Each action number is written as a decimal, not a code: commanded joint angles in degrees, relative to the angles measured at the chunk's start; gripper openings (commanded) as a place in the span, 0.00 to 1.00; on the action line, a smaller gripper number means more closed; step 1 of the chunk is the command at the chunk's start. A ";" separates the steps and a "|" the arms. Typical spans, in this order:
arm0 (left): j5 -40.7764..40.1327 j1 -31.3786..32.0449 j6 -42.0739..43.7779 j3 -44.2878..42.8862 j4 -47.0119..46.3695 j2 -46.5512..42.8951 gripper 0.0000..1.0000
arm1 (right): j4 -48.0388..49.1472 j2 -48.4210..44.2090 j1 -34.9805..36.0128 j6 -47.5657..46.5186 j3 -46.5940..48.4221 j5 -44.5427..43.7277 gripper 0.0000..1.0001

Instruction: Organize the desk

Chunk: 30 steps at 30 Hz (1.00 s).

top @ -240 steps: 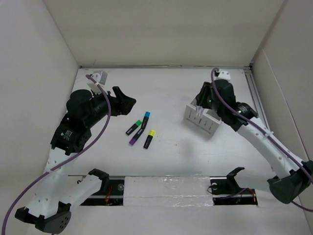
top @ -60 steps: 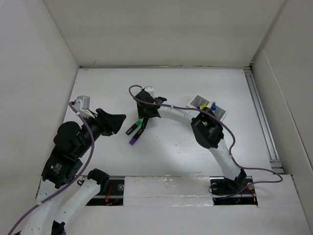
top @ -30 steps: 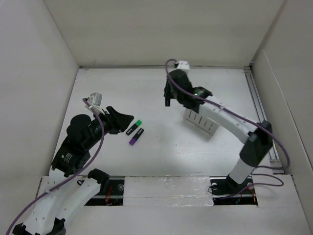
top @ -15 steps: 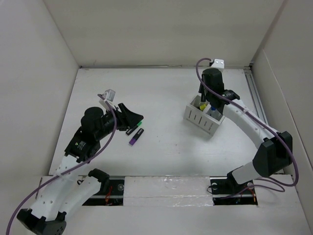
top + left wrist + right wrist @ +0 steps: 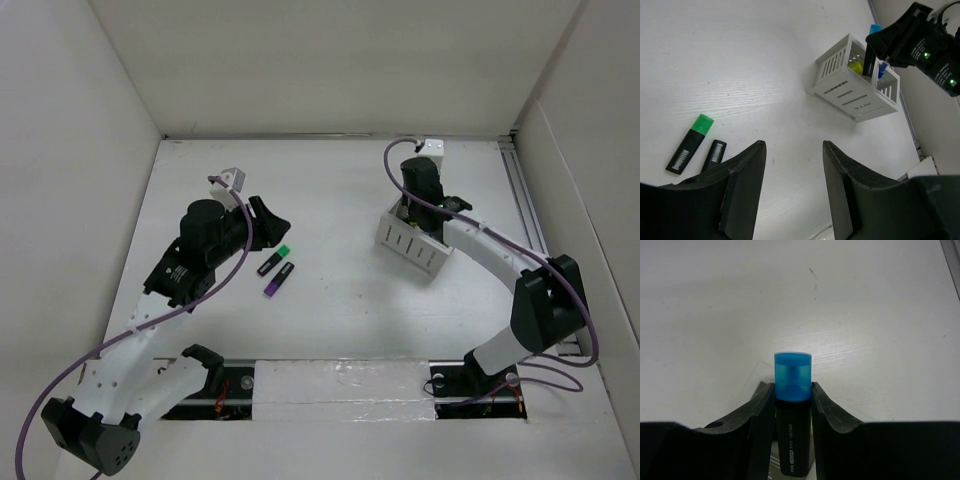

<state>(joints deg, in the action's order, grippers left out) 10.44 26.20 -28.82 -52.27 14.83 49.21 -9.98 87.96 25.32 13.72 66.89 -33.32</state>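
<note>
On the white desk (image 5: 350, 300) a green-capped highlighter (image 5: 274, 259) and a purple-capped one (image 5: 279, 279) lie side by side. My left gripper (image 5: 277, 228) hovers open and empty just beyond them. In the left wrist view they lie left of the fingers: the green one (image 5: 690, 150) and the other (image 5: 714, 155). My right gripper (image 5: 414, 206) is shut on a blue-capped highlighter (image 5: 792, 375) and stands over the white compartmented holder box (image 5: 410, 245). A yellow highlighter (image 5: 856, 66) stands inside the holder (image 5: 855, 95).
White panel walls enclose the desk on the left, far and right sides. A metal rail (image 5: 528, 210) runs along the right edge. The arm bases and a taped strip (image 5: 340, 385) sit at the near edge.
My left gripper has moved further out beside the green highlighter. My right gripper has come down over the holder. Since the earliest frame, the yellow and blue highlighters have left the desk.
</note>
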 commanded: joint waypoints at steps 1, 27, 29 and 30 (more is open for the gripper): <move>-2.70 0.17 3.07 -2.31 -0.59 -0.96 0.45 | 2.95 -0.42 2.53 2.80 -1.32 -4.47 0.12; -5.70 0.17 3.60 -15.93 2.92 -5.00 0.48 | -10.40 6.82 34.17 20.82 5.77 9.58 0.03; -4.64 0.17 2.98 -15.06 1.79 -5.44 0.48 | -11.55 11.42 36.98 21.53 11.47 10.90 0.31; -3.94 0.17 2.28 -14.71 1.35 -5.79 0.48 | -11.64 15.36 37.52 21.96 12.98 11.34 0.39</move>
<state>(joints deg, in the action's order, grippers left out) 5.21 26.20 -25.19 -66.50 17.54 44.05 -19.27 98.56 60.64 32.25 73.93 -25.10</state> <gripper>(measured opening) 0.481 0.357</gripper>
